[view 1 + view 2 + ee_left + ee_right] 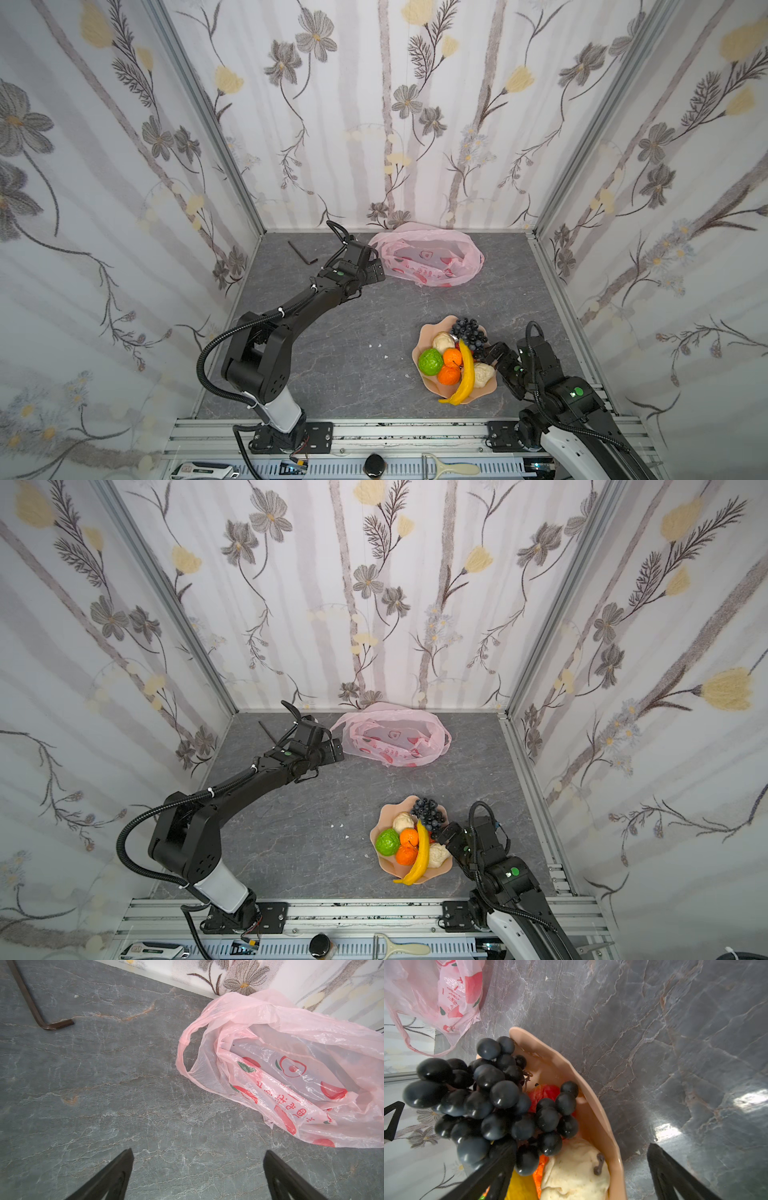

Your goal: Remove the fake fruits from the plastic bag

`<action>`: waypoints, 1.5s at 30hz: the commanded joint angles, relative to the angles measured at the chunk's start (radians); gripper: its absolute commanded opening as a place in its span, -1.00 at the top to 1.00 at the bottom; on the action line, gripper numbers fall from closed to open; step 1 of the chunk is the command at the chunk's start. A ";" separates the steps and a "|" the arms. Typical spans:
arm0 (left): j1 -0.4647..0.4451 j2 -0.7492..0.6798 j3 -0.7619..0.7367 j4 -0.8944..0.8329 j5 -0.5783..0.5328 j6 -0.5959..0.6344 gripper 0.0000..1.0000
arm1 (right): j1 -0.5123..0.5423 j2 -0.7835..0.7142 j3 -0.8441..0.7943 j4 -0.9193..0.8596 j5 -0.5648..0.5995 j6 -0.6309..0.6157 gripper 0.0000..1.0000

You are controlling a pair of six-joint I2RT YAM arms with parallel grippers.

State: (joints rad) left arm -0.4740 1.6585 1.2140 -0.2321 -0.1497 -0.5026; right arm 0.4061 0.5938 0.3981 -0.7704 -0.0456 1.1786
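The pale-pink plastic bag lies crumpled and open at the back wall; no fruit shows through it. My left gripper hovers open just left of the bag's handle, with only table between its fingers. The fake fruits lie in the peach dish: banana, grape bunch, green ball, two orange balls, two beige balls, and a red one under the grapes. My right gripper stands open astride the dish's right rim, holding nothing.
A dark hex key lies at the back left of the grey stone table. Papered walls close in three sides. A few white crumbs lie mid-table. A peeler rests on the front rail.
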 commanded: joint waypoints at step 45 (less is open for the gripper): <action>0.048 -0.079 -0.133 0.042 -0.042 -0.004 -1.00 | 0.242 0.335 0.019 0.516 0.035 0.119 -0.99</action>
State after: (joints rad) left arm -0.4278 1.5898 1.0870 -0.2123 -0.1795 -0.5049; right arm 0.6468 0.9348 0.4072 -0.2733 -0.0418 1.3003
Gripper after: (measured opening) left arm 0.997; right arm 0.995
